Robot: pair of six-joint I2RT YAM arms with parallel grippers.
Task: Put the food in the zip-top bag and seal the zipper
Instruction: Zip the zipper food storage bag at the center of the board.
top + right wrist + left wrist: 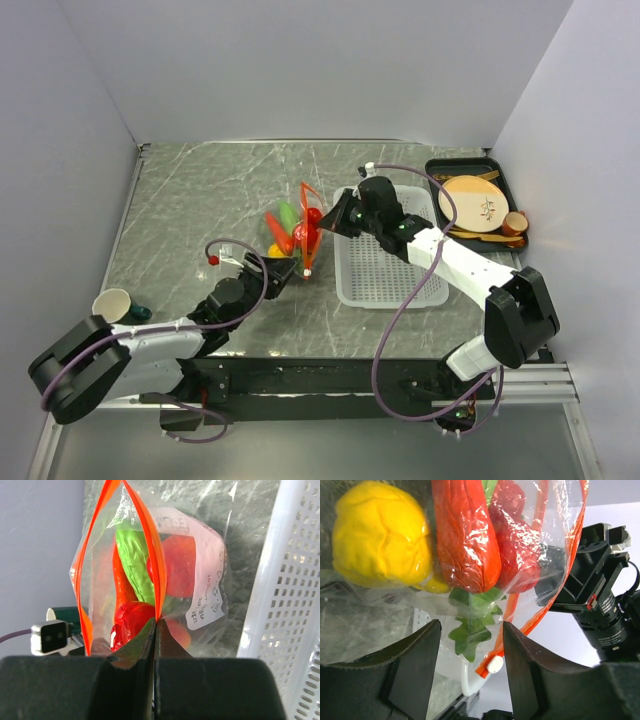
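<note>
The zip-top bag [297,232] stands upright near the middle of the table [190,200], with the food [285,232] in it. The perforated basket [385,270] lies just beside it at 3 o'clock. At the basket's 1 o'clock, in the far right corner, a tray [432,166] holds a wooden disc [474,203], with a small cup [515,222] at the disc's 4 o'clock. At the bag's 8 o'clock, near the table's left edge, sits a paper cup [112,302], its dark green side showing at 4 o'clock

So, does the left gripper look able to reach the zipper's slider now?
Probably yes: the left gripper is open, the white slider hangs between its fingers with nothing in front, and the right gripper pinches the zipper, holding the bag up.
</note>
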